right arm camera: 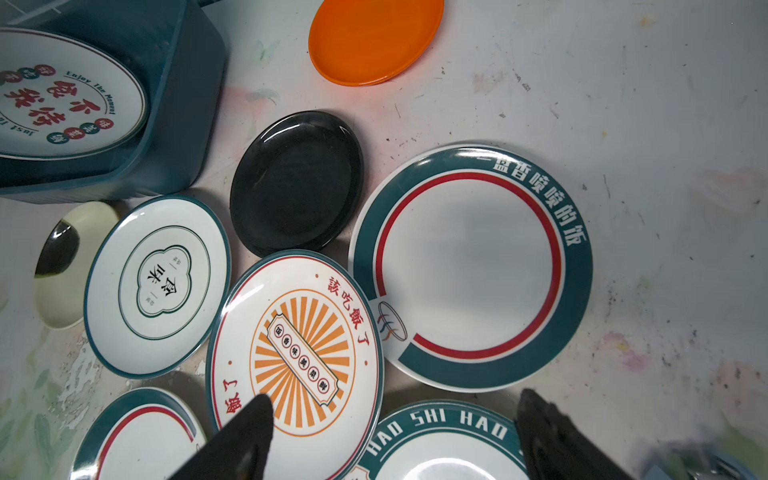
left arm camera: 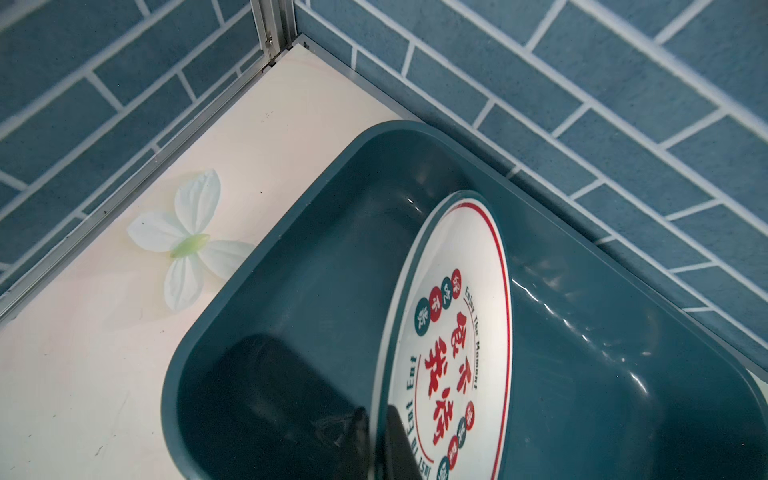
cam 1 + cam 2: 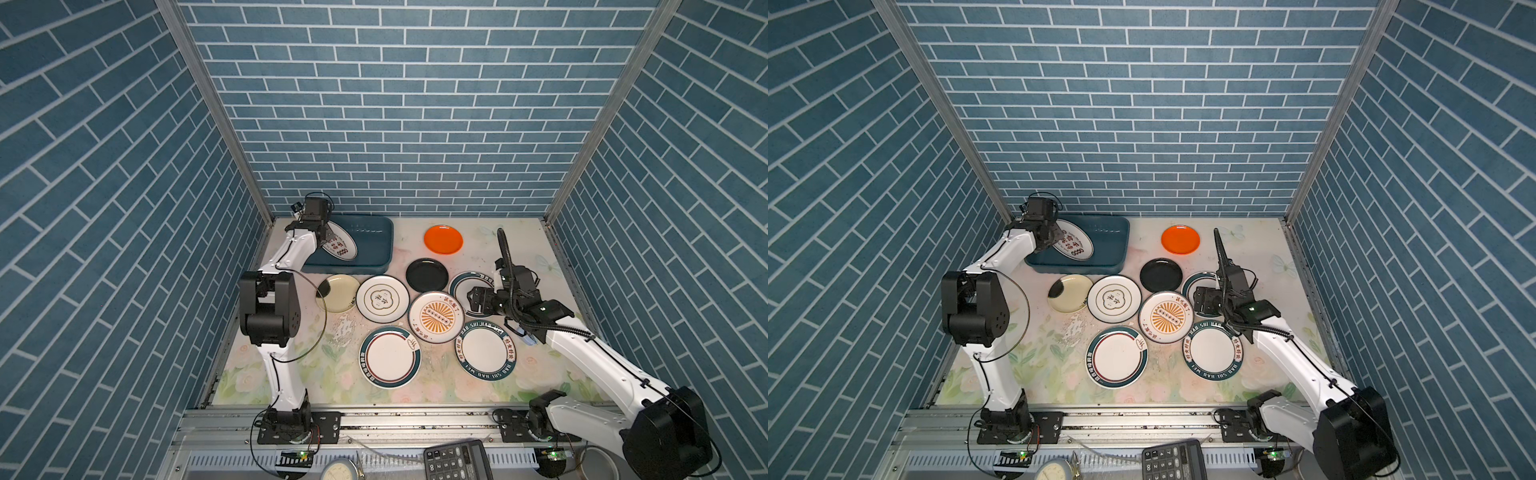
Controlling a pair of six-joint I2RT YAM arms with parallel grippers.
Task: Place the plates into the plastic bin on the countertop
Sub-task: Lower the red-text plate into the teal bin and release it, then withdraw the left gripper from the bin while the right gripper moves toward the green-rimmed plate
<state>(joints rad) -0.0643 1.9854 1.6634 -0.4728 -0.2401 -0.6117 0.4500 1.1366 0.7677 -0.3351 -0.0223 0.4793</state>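
Barely started: left gripper (image 2: 376, 419) is clamping one plate (image 2: 457, 291) in plastic bin (image 2: 291, 291), right gripper (image 1: 395, 399) gaping empty, eight plates (image 3: 390, 357) waiting.

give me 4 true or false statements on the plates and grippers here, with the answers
1. The left gripper is shut on the rim of the red-lettered plate, which is tilted at the plastic bin. True.
2. The orange plate lies inside the plastic bin. False: it lies flat on the countertop, apart from the bin.
3. The right gripper is open and holds nothing. True.
4. The black plate is stacked on the cream plate. False: both lie on the countertop, with the cloud-emblem plate between them.
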